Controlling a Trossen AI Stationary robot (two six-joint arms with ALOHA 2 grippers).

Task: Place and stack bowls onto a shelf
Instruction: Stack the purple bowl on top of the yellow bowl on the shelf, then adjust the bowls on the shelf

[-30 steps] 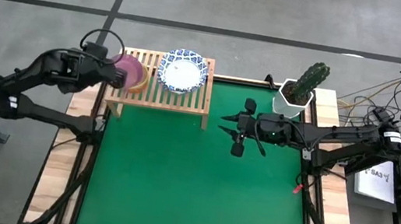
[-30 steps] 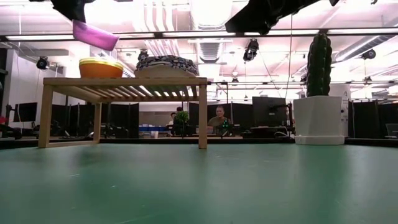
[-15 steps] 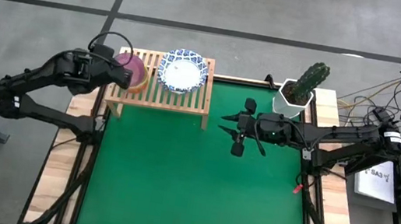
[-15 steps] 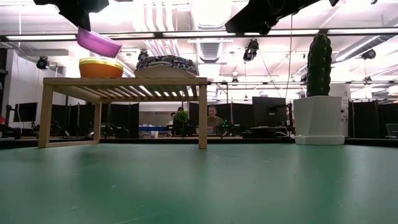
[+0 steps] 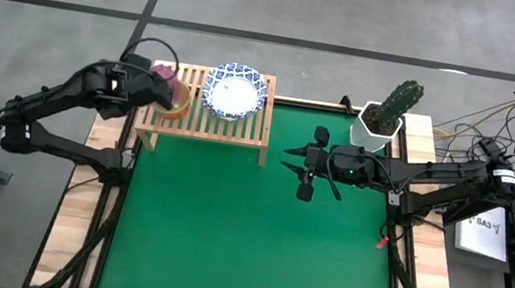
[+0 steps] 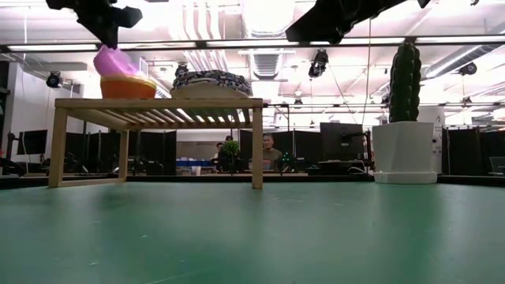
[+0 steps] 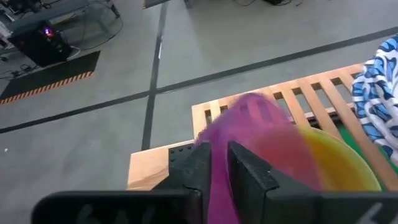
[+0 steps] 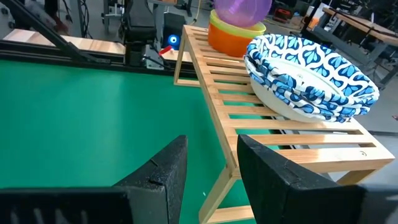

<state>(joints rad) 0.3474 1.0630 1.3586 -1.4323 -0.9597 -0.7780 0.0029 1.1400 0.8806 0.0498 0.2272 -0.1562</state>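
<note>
My left gripper (image 5: 151,87) is opening to let go of the purple bowl (image 6: 114,61), over the left end of the wooden slatted shelf (image 5: 205,122). Below the bowl stand a yellow-green bowl (image 8: 239,28) nested in an orange-red one (image 8: 229,41). The stack of white bowls with blue-patterned rims (image 5: 236,92) rests on the shelf's right half, also seen in the right wrist view (image 8: 311,74). My right gripper (image 5: 306,169) hangs open above the green mat, right of the shelf. My left gripper is releasing the purple bowl's rim wall (image 7: 217,180) from between its two fingers (image 7: 199,171), one on each side of the wall. The fingers come from the table's left, slanting down. The bowl is tilted, its lower side at the yellow-green bowl's rim (image 6: 126,77).
A cactus in a white angular pot (image 5: 382,121) stands at the mat's far right corner, seen in the low view (image 6: 404,150). The green mat (image 5: 255,235) lies open in front of the shelf. A person shows in the room beyond the table (image 6: 271,150).
My left gripper has moved slightly toward the table's right and far edge and come down a little, with the purple bowl already above the plastic stack. The bowl has sunk from just above the yellow-green bowl down to its rim and stays tilted.
</note>
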